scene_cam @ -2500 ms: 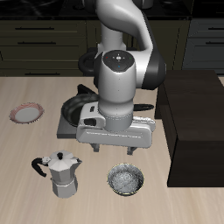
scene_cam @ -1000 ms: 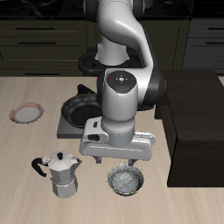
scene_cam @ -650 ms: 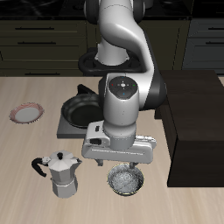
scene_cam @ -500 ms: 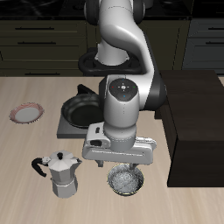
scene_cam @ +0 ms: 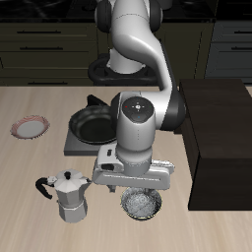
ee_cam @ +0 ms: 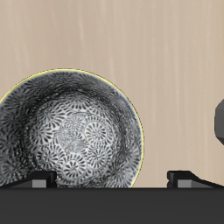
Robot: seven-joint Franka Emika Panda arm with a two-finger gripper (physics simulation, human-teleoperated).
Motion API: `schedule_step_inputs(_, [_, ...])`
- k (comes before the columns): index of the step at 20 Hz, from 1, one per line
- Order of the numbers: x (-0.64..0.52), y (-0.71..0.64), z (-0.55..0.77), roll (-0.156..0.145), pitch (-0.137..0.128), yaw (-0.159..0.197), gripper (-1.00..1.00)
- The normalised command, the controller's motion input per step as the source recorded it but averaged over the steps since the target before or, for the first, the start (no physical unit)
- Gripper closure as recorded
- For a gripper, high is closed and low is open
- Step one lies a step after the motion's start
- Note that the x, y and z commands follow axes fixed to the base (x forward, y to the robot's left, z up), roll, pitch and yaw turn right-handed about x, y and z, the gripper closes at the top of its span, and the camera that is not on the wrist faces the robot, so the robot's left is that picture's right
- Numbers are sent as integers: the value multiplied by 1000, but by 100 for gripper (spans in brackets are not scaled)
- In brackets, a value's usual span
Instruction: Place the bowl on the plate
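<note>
The bowl (scene_cam: 143,204), grey-white speckled inside with a thin yellow rim, sits on the table near the front edge. In the wrist view the bowl (ee_cam: 68,131) shows from straight above, close below the camera. My gripper (scene_cam: 141,192) hangs low just over it, open, with its fingertips (ee_cam: 39,179) wide apart and nothing between them (ee_cam: 112,179). One side of the bowl's rim lies between the fingers; the rest lies outside them. The plate (scene_cam: 30,126), pale with a pinkish-red rim, lies far off near the table's side edge, bare.
A silver moka pot (scene_cam: 67,194) stands close beside the bowl. A black frying pan (scene_cam: 91,124) rests on a grey burner slab (scene_cam: 75,146) farther back. A dark block (scene_cam: 221,138) fills the other side of the table.
My arm has come forward and down, bringing the open gripper from above the burner slab to just over the bowl. The bowl, plate and pot have not moved.
</note>
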Motion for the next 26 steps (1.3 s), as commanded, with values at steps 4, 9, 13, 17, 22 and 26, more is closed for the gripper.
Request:
schedule_step_inputs(4, [2, -51, -230, -12, 24, 14, -100])
schedule_step_inputs(9, [53, -63, -324, -19, 50, 36, -100])
schedule_step_inputs(13, [-1, -37, -169, -7, 39, -7, -100])
schedule_step_inputs(17, [-76, 139, -191, 65, 54, -12, 100])
schedule_step_inputs(22, [-40, 68, 42, 14, -8, 6, 100])
schedule_step_inputs(26, [-80, 110, 119, 42, -23, -2, 100])
